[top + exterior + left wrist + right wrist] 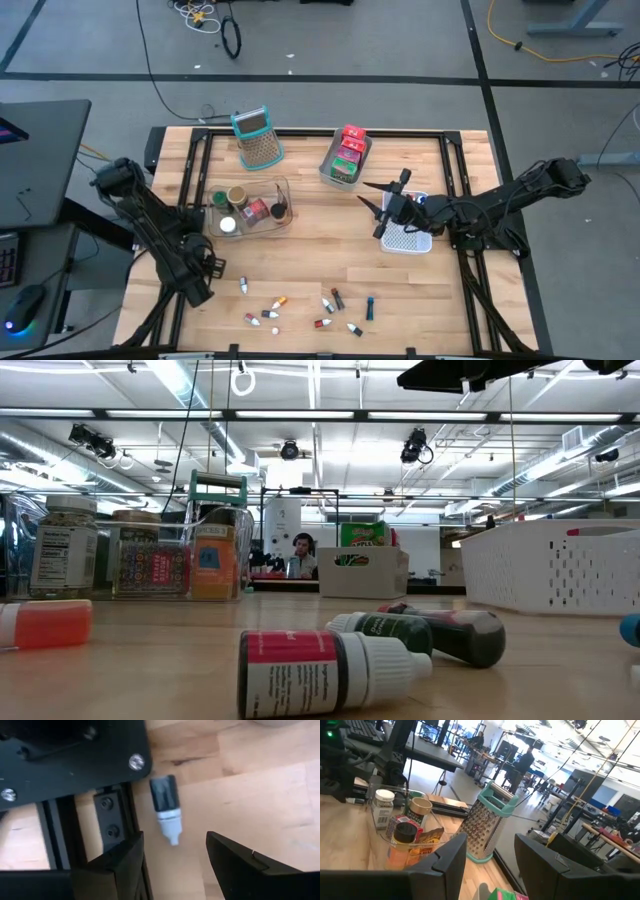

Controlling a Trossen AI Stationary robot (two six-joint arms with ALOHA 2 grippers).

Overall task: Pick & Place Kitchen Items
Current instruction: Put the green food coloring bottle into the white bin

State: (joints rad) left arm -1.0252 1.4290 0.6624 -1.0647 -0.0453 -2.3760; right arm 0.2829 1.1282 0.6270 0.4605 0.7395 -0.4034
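floor: grey (cables) | ceiling lights: on | desk: dark

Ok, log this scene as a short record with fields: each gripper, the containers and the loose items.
left gripper: open, empty, low over a small white-capped bottle near the table's left front
right gripper: open, empty, above the white basket
clear bin: holds jars
grey tray: holds red and green packets
loose items: small bottles scattered along the front edge
grater: at the back
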